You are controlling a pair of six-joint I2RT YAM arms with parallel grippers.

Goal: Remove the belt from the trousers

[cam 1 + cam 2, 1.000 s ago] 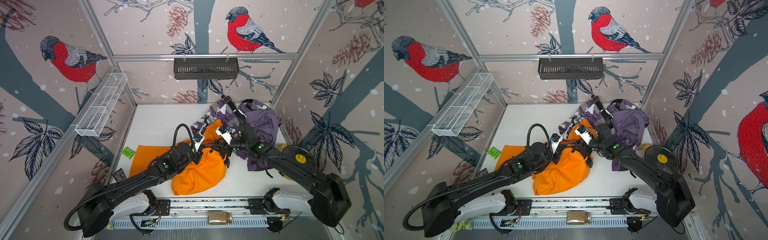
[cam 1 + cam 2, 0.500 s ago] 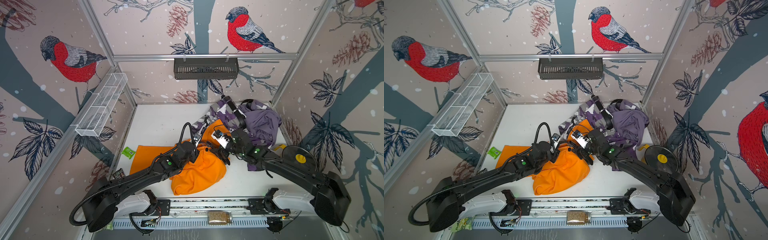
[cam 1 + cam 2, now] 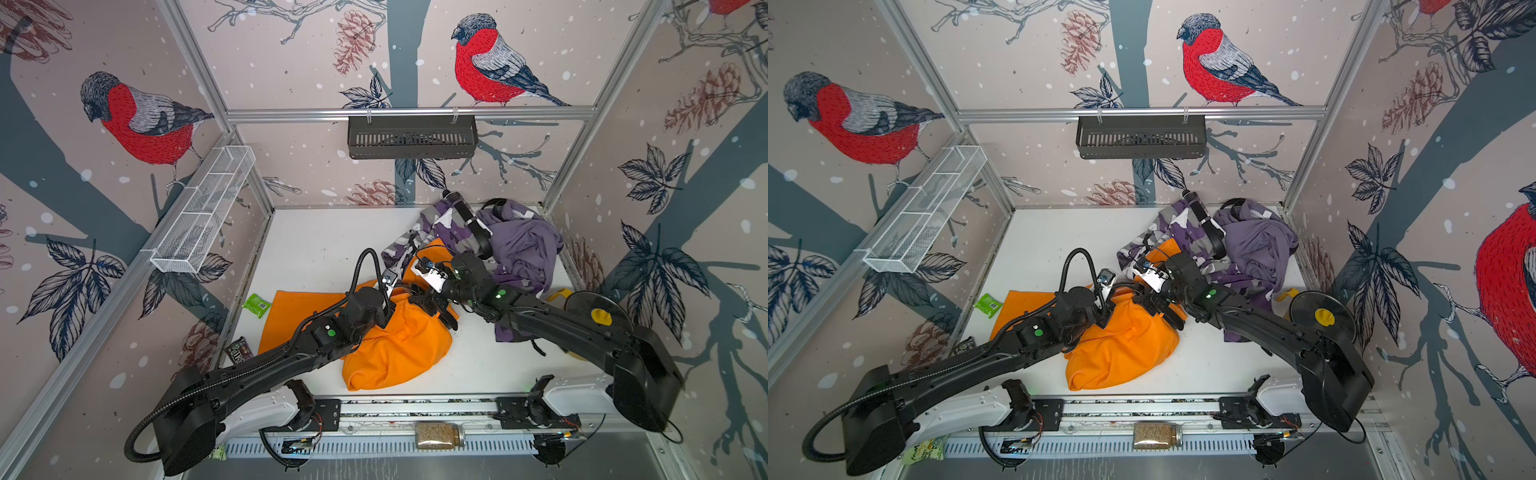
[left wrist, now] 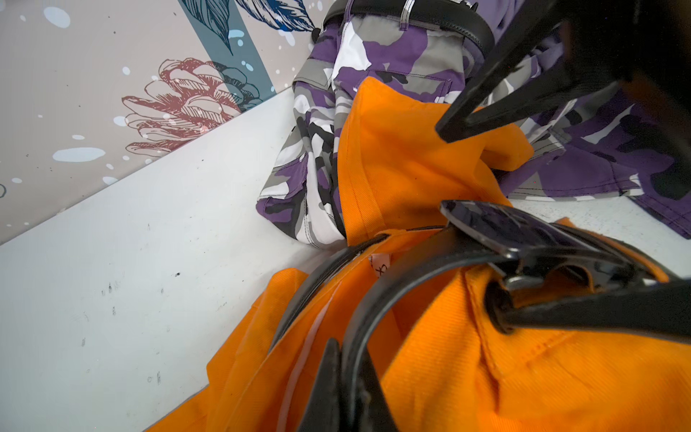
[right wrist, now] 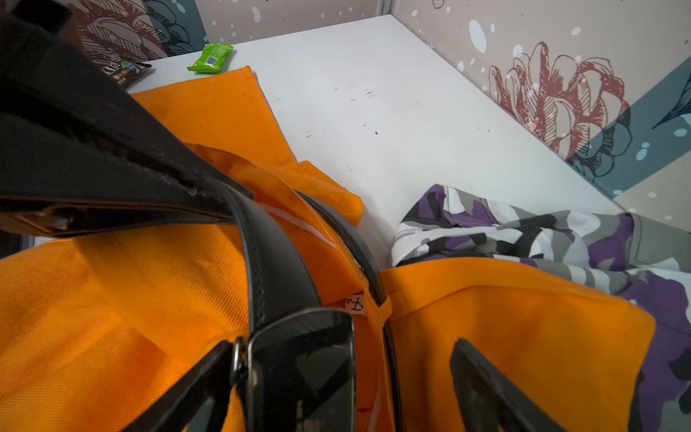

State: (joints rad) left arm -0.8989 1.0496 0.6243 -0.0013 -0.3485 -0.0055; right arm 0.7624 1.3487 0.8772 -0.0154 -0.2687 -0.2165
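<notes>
Orange trousers (image 3: 399,345) lie crumpled at mid-table, with a black belt (image 4: 392,291) threaded round the waist. My left gripper (image 4: 347,355) is shut on the belt strap at the waistband, seen in both top views (image 3: 392,291) (image 3: 1115,297). My right gripper (image 5: 341,348) is open, and the glossy black buckle (image 5: 310,359) sits between its spread fingers without being clamped. In both top views the right gripper (image 3: 432,307) (image 3: 1156,309) hangs over the waist, just right of the left one.
Purple camo trousers (image 3: 440,228) with their own black belt (image 3: 469,220) and a purple garment (image 3: 523,245) are heaped at the back right. A green packet (image 3: 257,304) and a dark snack packet (image 3: 239,351) lie at the left. A black disc with a yellow knob (image 3: 598,311) stands at the right.
My right gripper has spread its jaws wide and shifted left and nearer, onto the buckle. The left gripper has stayed shut on the strap.
</notes>
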